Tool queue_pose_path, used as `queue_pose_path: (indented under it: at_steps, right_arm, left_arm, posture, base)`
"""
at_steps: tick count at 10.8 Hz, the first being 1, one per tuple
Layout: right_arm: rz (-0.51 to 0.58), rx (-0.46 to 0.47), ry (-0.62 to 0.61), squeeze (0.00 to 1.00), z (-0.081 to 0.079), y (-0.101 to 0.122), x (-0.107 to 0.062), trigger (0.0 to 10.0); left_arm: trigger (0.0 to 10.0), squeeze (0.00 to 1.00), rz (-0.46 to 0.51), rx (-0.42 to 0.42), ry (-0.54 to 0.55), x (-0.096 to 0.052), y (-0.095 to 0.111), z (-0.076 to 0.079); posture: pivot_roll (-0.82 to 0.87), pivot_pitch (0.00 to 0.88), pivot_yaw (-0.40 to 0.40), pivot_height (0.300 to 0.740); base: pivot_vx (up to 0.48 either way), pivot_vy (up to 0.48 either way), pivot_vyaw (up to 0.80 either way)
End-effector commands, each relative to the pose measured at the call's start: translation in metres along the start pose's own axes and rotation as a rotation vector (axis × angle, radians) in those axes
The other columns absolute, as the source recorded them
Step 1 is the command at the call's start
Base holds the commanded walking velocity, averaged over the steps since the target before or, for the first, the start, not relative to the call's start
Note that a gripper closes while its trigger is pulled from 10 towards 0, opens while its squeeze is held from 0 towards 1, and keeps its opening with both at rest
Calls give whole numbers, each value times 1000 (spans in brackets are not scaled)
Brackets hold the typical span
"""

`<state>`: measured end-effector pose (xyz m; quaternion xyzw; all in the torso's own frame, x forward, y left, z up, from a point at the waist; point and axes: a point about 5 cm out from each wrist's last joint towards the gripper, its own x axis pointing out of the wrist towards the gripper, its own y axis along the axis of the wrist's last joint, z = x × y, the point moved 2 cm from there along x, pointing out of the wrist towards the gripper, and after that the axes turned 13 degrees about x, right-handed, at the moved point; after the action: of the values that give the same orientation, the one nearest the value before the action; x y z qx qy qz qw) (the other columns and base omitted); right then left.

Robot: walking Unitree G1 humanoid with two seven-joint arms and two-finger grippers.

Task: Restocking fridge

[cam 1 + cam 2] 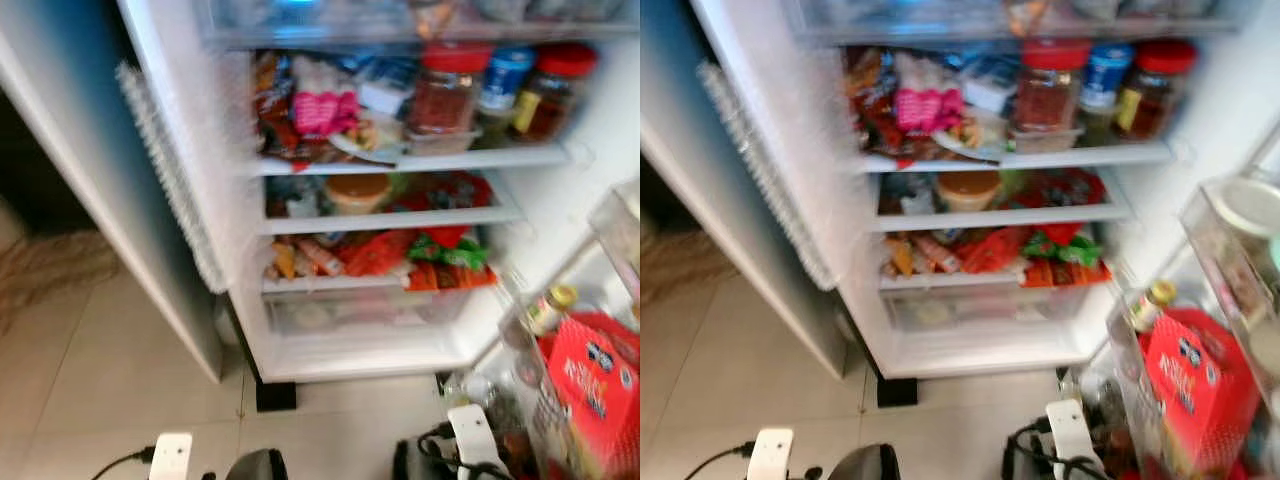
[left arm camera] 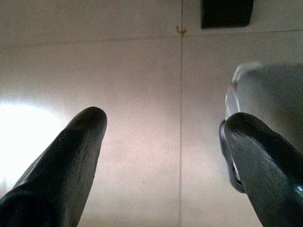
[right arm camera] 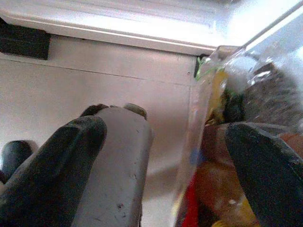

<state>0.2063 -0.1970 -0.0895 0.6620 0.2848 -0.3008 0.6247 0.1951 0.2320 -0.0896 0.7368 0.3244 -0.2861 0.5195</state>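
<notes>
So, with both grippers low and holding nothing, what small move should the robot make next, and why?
Probably it should lift the right gripper toward the red carton in the door bin. The white open fridge has packed shelves. The left gripper is open over the pale tiled floor, and the right gripper is open beside the clear door bin, so neither carries stock yet.

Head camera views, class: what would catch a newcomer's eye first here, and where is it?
The open fridge first, its shelves packed: red-lidded jars on the upper shelf, a pink packet to their left, red and green packets lower down. On the right, a red carton stands in the door rack. Both grippers hang low over the tiled floor, empty, fingers apart.
</notes>
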Motion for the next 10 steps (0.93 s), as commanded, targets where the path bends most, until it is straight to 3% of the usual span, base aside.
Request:
queue_pose_path:
  at_steps: [1, 5, 7, 10]
  right_arm:
    - [-133, -1, 9, 0, -3, -37, -8, 10000]
    - [-125, 30, 25, 0, -5, -37, -8, 10000]
    - [-130, 20, 30, 0, -5, -38, -8, 10000]
    - [-129, 28, 36, 0, -6, -39, -8, 10000]
  left_arm:
    - [10000, 0, -26, 21, -8, -1, -7, 3]
    - [10000, 0, -105, 41, -41, -6, -28, 10]
    - [10000, 0, -117, 31, -47, -7, -32, 15]
    - [10000, 0, -121, 26, -57, -8, -34, 17]
  posture:
    - [-61, 135, 25, 620]
    - [-56, 134, 26, 620]
    - [-53, 112, 22, 652]
    - [-61, 78, 22, 702]
  base:
    - [0, 401, 0]
    - [0, 402, 0]
    - [0, 375, 0]
    - [0, 0, 0]
